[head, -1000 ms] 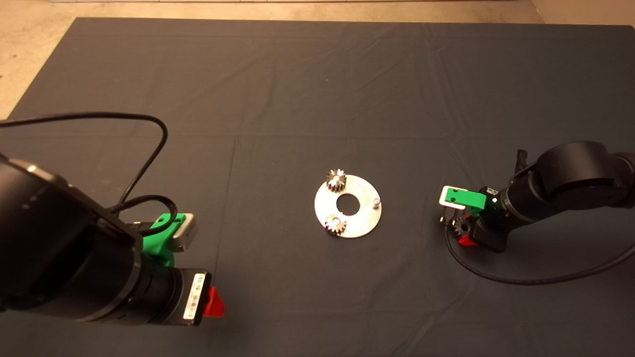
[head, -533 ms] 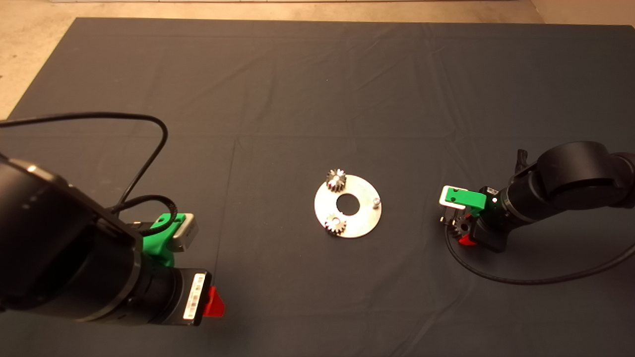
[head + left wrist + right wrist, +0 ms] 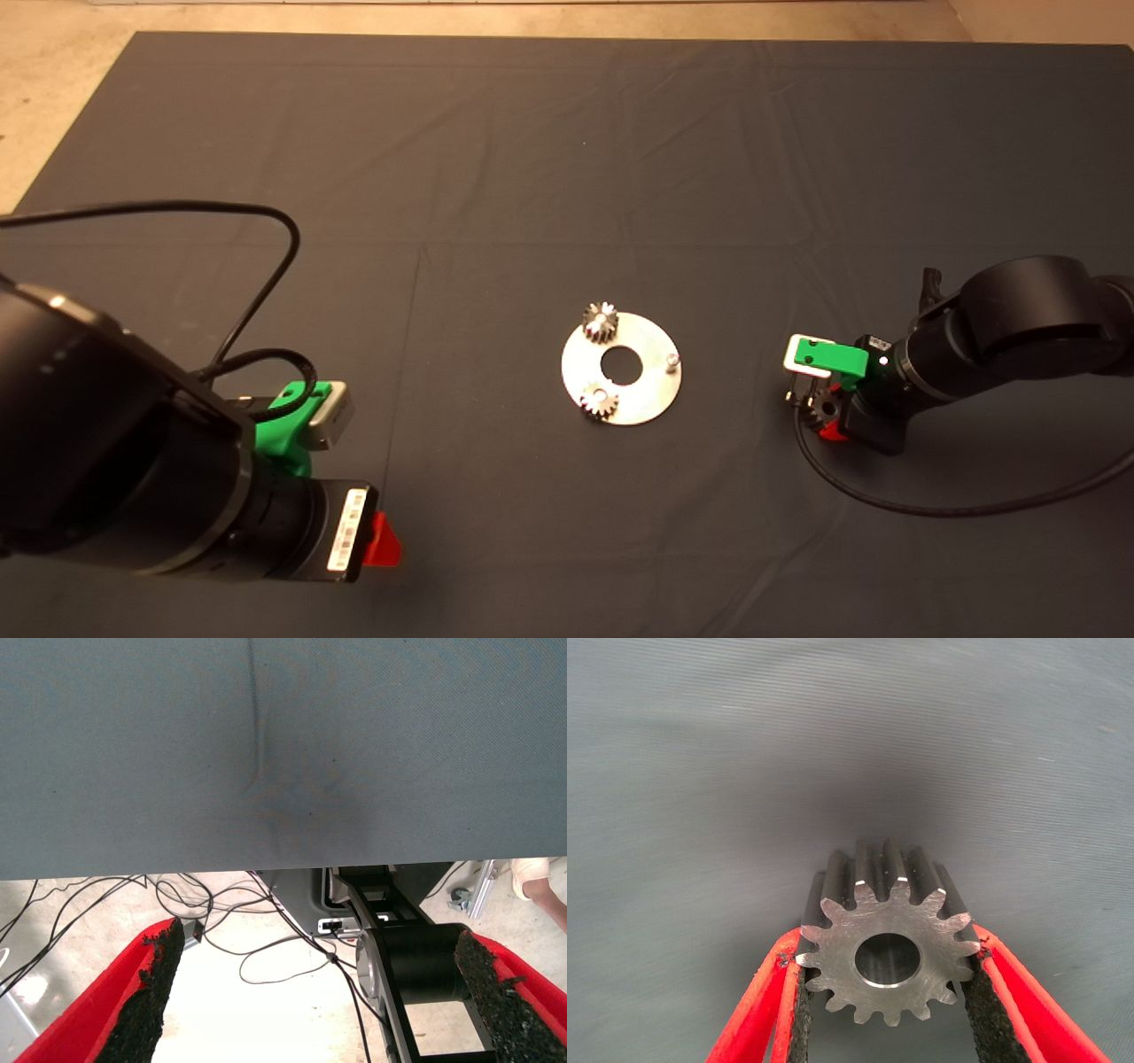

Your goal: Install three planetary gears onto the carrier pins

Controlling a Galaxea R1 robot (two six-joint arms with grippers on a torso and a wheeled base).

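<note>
A shiny round disc [image 3: 651, 394] with a large centre hole lies mid-mat. Two planetary gears sit on its carrier pins, one at the far left [image 3: 601, 322] and one at the near left [image 3: 600, 402]. A third carrier pin [image 3: 671, 360] stands bare on the disc's right side. To the right of the disc, my right gripper [image 3: 819, 415] is shut on the third planetary gear [image 3: 888, 937], its pads [image 3: 982, 1010] pressing the teeth on both sides, low over the mat. My left gripper [image 3: 314, 992] stays parked at the lower left, open with nothing between its fingers.
A black cable [image 3: 904, 501] loops on the mat below the right arm. Another cable [image 3: 266, 266] arcs over the left arm. The mat's far edge meets a beige floor [image 3: 53, 106]. The left wrist view shows the mat's edge, floor cables and a black robot base [image 3: 416, 957].
The right arm has shifted very slightly nearer and lower with the gear still in its grip. The disc, its two gears and the left arm have not moved.
</note>
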